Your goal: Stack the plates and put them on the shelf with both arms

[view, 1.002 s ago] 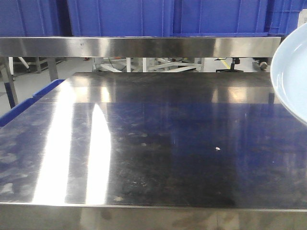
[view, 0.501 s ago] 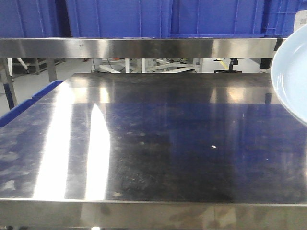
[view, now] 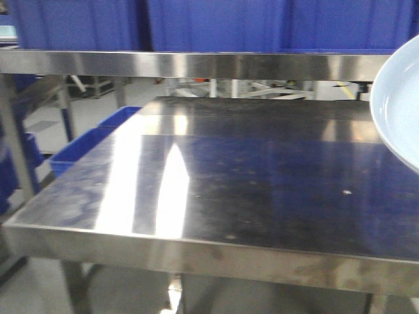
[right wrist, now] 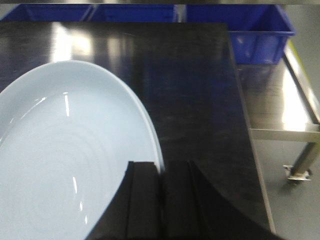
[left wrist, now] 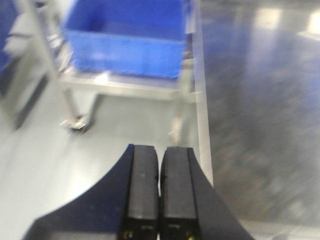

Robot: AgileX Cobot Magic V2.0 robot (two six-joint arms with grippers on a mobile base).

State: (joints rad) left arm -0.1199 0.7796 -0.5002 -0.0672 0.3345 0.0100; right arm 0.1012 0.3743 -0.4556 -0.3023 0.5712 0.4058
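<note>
Right, your right gripper (right wrist: 160,169) is clamped on the near rim of a plate (right wrist: 65,150): its two black fingers (right wrist: 142,200) stand either side of the rim with only the rim's thickness between them. The pale blue-white dish reaches out to the left over the dark steel table (right wrist: 195,75). In the front view it shows tilted at the right edge of the picture, held up off the tabletop, its top about level with the upper shelf (view: 196,64). Your left gripper (left wrist: 160,151) is clenched on nothing, its pads pressed flat together. It hangs over the table's edge, with grey floor (left wrist: 60,165) to one side and the tabletop to the other. You have one plate in sight and two grippers. From these views you cannot tell if a second dish lies under the first. The left wrist view shows a single blue crate (left wrist: 125,40) on a low steel rack, and more blue crates (view: 216,23) sit above the shelf. Against half a second ago, the front view has swung. The table's near left corner now shows and the low blue bins (view: 85,147) at the left have drawn further in. The white speck (view: 346,192) lies further right, while the plate keeps its place in the picture.
</note>
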